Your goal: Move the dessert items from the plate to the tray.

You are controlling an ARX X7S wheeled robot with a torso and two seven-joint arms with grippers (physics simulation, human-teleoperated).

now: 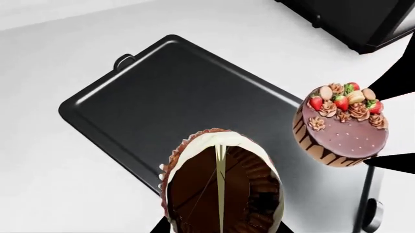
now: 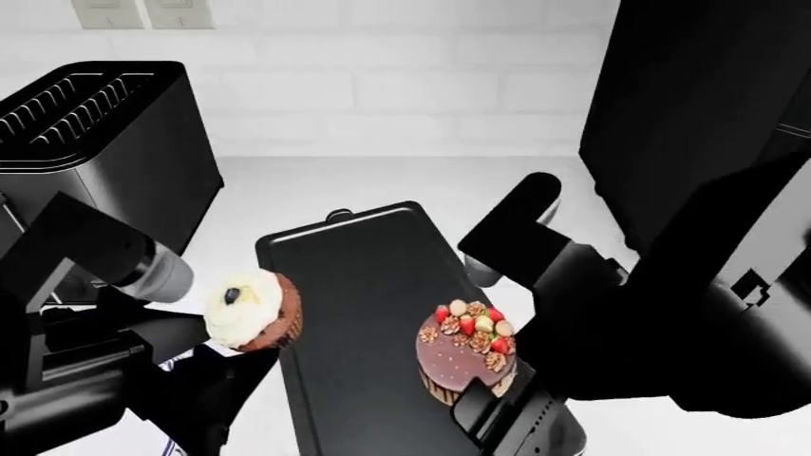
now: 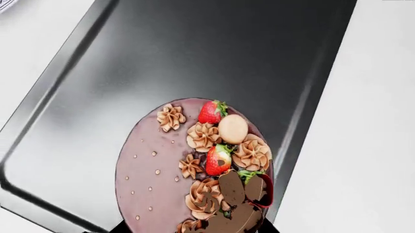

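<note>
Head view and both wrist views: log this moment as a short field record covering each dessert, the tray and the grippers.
cupcake: held by left gripper, tilted, at the tray's left edge
chocolate drip cake: upright, gripped by right gripper, over the tray's right side
tray: black, nothing resting on its bare surface yet
toaster: behind, left of tray
plate: not clearly in view

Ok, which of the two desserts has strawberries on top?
The drip cake in the right gripper: strawberries and piped chocolate rosettes on top. The cupcake in the left gripper has white frosting and one dark berry.
</note>
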